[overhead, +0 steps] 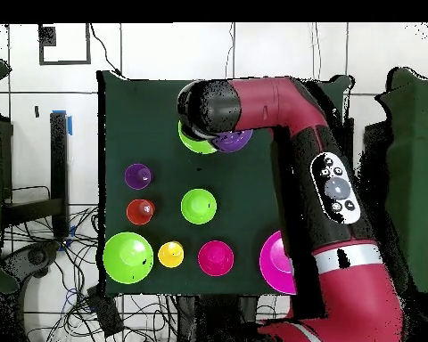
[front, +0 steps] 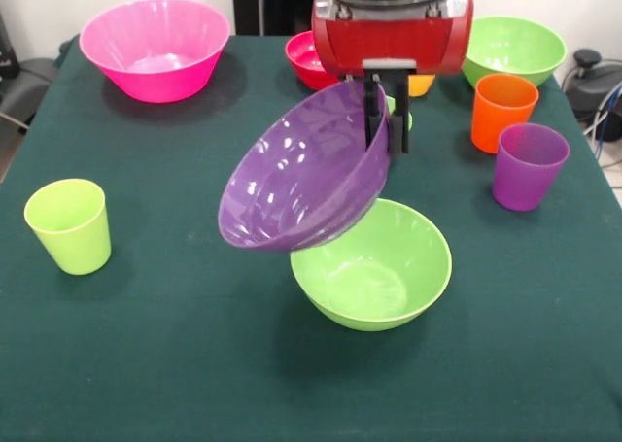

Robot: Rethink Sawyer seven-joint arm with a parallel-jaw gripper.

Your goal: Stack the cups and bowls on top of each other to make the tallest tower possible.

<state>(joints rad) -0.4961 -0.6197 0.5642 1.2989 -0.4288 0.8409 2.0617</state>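
My gripper (front: 387, 136) is shut on the rim of the wide purple bowl (front: 306, 175) and holds it steeply tilted in the air. Its lower edge hangs just over a lime green bowl (front: 374, 267) standing upright on the table. In the overhead view the arm hides the gripper; only parts of the purple bowl (overhead: 235, 141) and the green bowl (overhead: 195, 144) show. The large pink bowl (front: 155, 49) stands alone at the far left. No stacked tower shows.
A lime green cup (front: 68, 225) stands at the left. An orange cup (front: 502, 110) and a purple cup (front: 528, 165) stand at the right. A red bowl (front: 306, 61), a yellow-orange cup (front: 422, 85) and another green bowl (front: 515, 49) stand behind the gripper. A small green bowl (overhead: 199, 206) stands mid-table.
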